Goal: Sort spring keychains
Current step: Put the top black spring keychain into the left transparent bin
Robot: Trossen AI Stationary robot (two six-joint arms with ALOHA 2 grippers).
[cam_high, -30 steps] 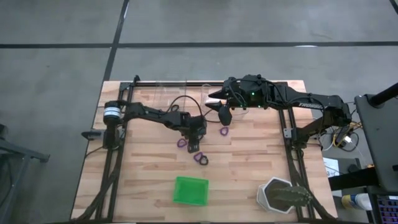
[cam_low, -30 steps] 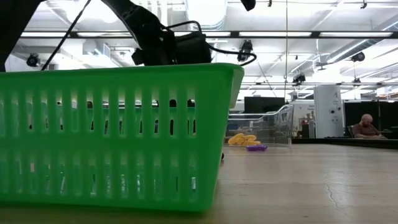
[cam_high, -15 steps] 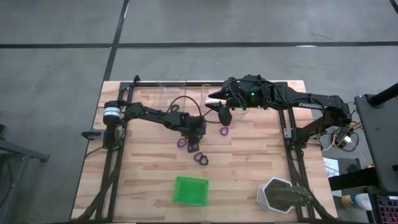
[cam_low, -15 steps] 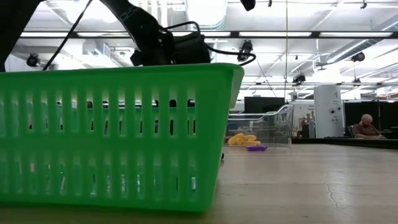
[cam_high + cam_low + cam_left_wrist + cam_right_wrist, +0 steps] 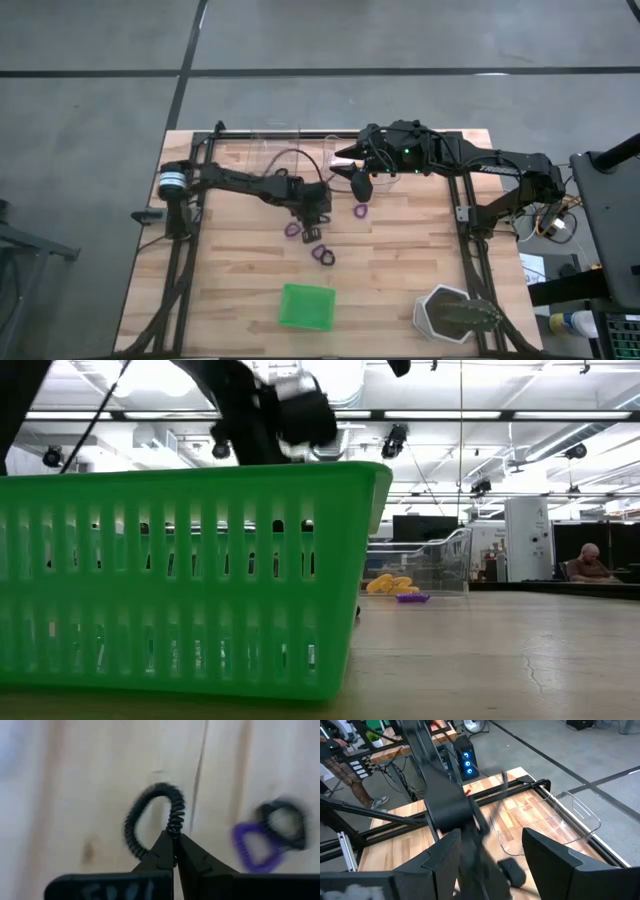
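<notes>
My left gripper [image 5: 315,233] hangs over the middle of the table, shut on a black spring keychain [image 5: 152,820]. Just past it in the left wrist view, a purple keychain [image 5: 252,851] and a black one [image 5: 283,820] lie overlapping on the wood. Purple keychains [image 5: 293,229] [image 5: 322,254] [image 5: 359,211] rest flat on the table. My right gripper [image 5: 360,186] hovers open near the far side, beside the clear trays [image 5: 345,152]. Orange keychains [image 5: 388,584] sit in a clear tray. My left gripper pinches the black keychain between its two fingertips [image 5: 174,836], on the coiled spring section [image 5: 176,817] at one side of the loop. The fingers come from above, pointing down. The loop sticks out beyond the tips, over the wood.
The green square tray [image 5: 306,306] stands near the table's near edge and fills the low view [image 5: 180,560]. A grey hexagonal pot [image 5: 455,315] sits at the near right corner. A person [image 5: 590,563] sits far behind the table.
My left gripper has shut on the black keychain and risen; the wrist climbs higher in the low view. The right arm has kept still.
</notes>
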